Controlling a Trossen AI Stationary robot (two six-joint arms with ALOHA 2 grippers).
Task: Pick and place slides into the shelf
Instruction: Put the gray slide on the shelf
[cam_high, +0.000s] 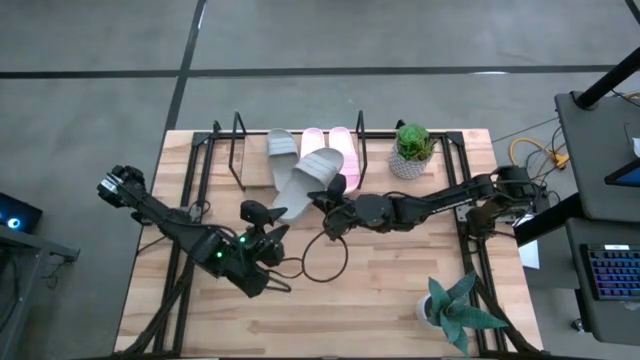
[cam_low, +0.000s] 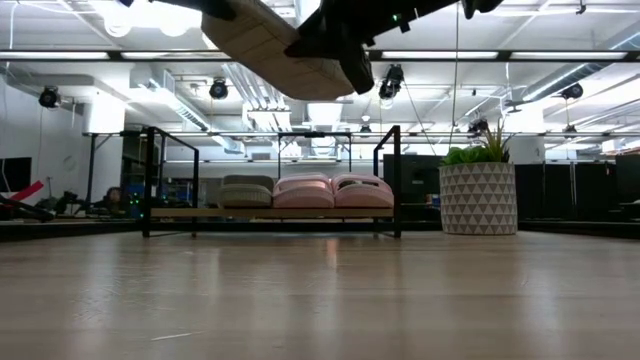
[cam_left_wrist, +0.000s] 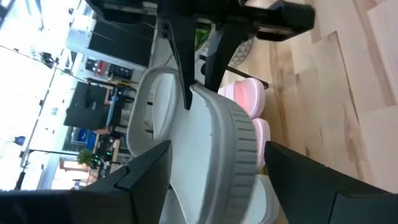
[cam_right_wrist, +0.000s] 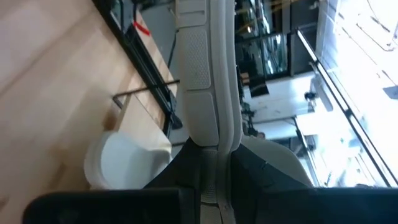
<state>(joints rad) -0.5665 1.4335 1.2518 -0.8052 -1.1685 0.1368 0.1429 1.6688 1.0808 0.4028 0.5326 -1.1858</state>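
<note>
- Light wooden tabletop on a grey floor; the low view looks into a big room with ceiling lights and ducts.
- Shelf at the far edge of the tabletop, black uprights, wooden board.
- On the shelf: one grey slide on the left, pink pair just beside it to the right. Low view shows the same three in a row.
- Second grey slide is held up in the air in front of the shelf, off the tabletop, overlapping the shelf's front edge from above; low view shows its sole high in the picture.
- Right gripper has its fingers pinching the edge of the lifted grey slide; right wrist view shows the slide clamped edge-on.
- Left gripper is near the slide's near end, fingers spread, not touching it; left wrist view shows the slide between the spread fingers.
- Potted plant right of the shelf, another plant at the near right corner.
</note>
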